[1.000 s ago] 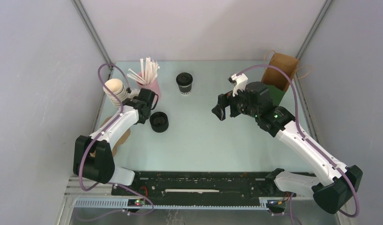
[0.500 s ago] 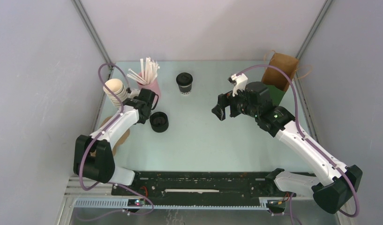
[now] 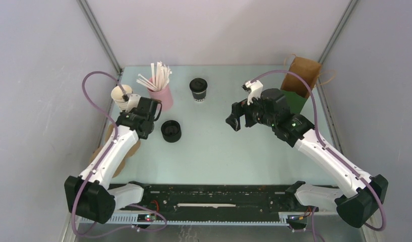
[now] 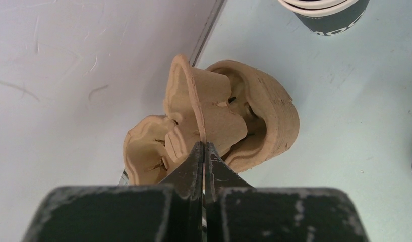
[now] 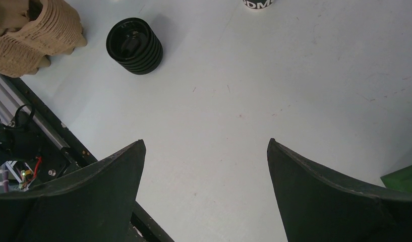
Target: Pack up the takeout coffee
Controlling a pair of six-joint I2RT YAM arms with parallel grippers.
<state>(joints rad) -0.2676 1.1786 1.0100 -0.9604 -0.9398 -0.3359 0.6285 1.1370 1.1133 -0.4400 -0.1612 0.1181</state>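
The takeout coffee (image 3: 198,89), a small dark cup with a black lid, stands upright at the back middle of the table; only its base (image 5: 257,3) shows at the top edge of the right wrist view. The brown paper bag (image 3: 303,75) stands at the back right. My left gripper (image 4: 203,146) is at the left table edge, shut on a thin upright rib of a brown pulp cup carrier (image 4: 259,116). My right gripper (image 5: 205,142) hangs open over bare table, to the right of the coffee and nearer than it, with nothing between its fingers.
A stack of black lids (image 3: 171,131) sits left of centre. A pink cup of white stirrers (image 3: 161,93) and a stack of lidless cups (image 3: 122,96) stand at the back left. The lower front of the bag is green.
My left arm swung back toward the left edge and its jaws closed on the pulp carrier's rib. The right gripper drifted slightly left, still open.
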